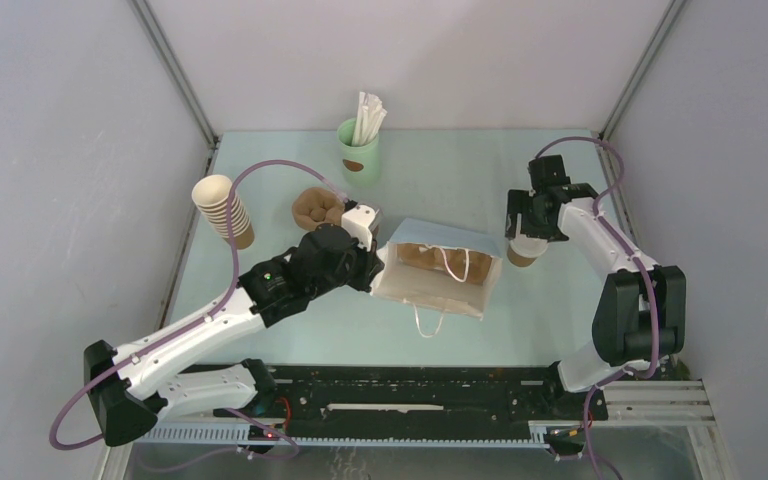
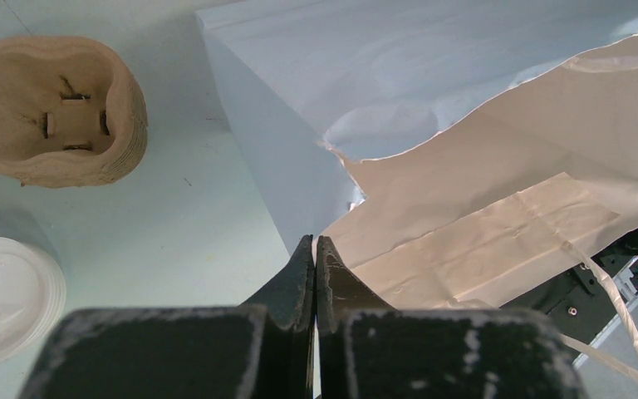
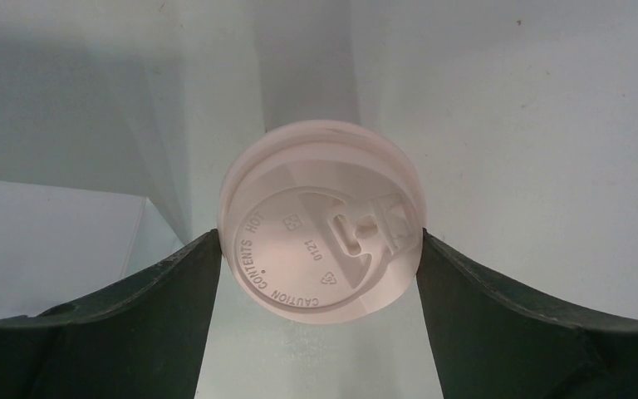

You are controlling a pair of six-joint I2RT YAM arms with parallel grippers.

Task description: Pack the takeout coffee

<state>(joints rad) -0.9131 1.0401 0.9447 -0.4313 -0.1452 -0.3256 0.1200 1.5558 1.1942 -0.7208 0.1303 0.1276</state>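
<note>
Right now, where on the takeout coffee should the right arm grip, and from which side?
Grip the cup wall just under the lid, coming down from above. The takeout coffee stands upright beside the bag, its round body offering two opposite sides, and the wider lid rim would stop it slipping. The fingers of the right gripper flank it so.

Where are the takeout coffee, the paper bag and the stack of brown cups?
takeout coffee (image 3: pixel 324 241): right wrist view, centre of its white lid.
paper bag (image 1: pixel 432 294): top external view, white front face.
stack of brown cups (image 1: pixel 226 212): top external view, side of the stack.
</note>
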